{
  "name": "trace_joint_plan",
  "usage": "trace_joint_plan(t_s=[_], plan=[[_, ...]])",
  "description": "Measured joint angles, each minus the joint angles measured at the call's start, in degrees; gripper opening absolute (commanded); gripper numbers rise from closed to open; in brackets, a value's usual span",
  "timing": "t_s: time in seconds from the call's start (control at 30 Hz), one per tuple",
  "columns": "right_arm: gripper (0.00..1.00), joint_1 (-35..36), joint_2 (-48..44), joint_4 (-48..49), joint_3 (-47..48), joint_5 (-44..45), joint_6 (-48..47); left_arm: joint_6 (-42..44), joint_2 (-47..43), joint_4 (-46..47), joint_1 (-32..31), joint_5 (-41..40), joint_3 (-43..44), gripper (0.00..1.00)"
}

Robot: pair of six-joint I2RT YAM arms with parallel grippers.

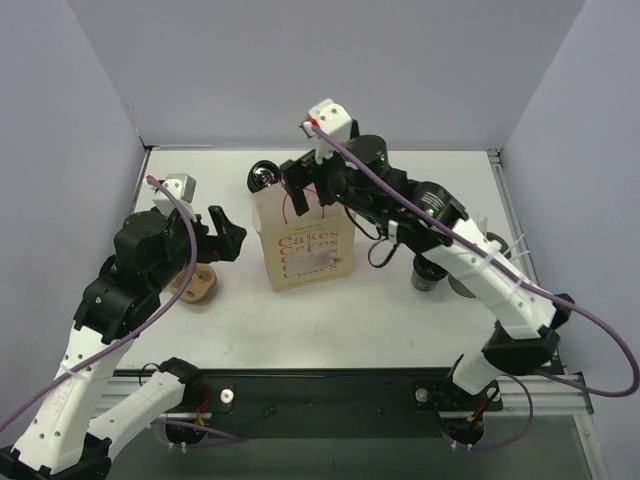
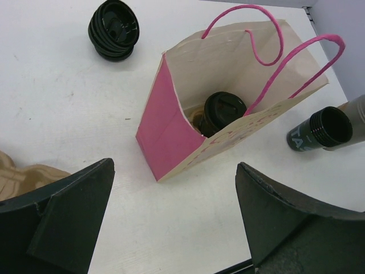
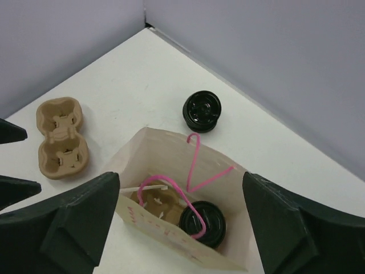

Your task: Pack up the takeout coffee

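Observation:
A pink paper bag (image 1: 305,245) stands open mid-table. One takeout coffee cup (image 3: 204,224) with a black lid sits inside it next to a brown cardboard carrier (image 3: 154,202); the cup also shows in the left wrist view (image 2: 223,111). A second black-lidded cup (image 2: 319,130) stands on the table right of the bag, and shows from above (image 1: 428,274). My right gripper (image 1: 300,195) hovers open and empty over the bag's mouth (image 3: 181,177). My left gripper (image 1: 232,236) is open and empty, left of the bag (image 2: 175,165).
A short ribbed black stack (image 1: 264,176) sits behind the bag (image 2: 113,28) (image 3: 202,111). A brown two-cup cardboard carrier (image 1: 196,286) lies left of the bag (image 3: 60,137). A grey cup (image 2: 356,111) stands beside the second coffee. Walls close the back and sides.

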Motion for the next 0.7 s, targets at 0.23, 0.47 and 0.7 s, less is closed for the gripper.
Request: trace_joint_plan(t_s=[0.23,0.47,0.7], plan=[[1.0,-0.94,-19.67,-3.37,-17.42,9.55,10.25,1.6,1.92,6.12,0.02,6.03,0.13,0.97],[1.0,-2.49,-29.88,-8.04,-23.43,14.25,24.35,1.49,-3.82,17.42,0.02,12.22,-6.47,0.97],[1.0,-2.49,-32.35,-14.62,-30.91,15.96,39.45,0.52,-6.16,21.97,0.02,14.64,-10.25,0.97]])
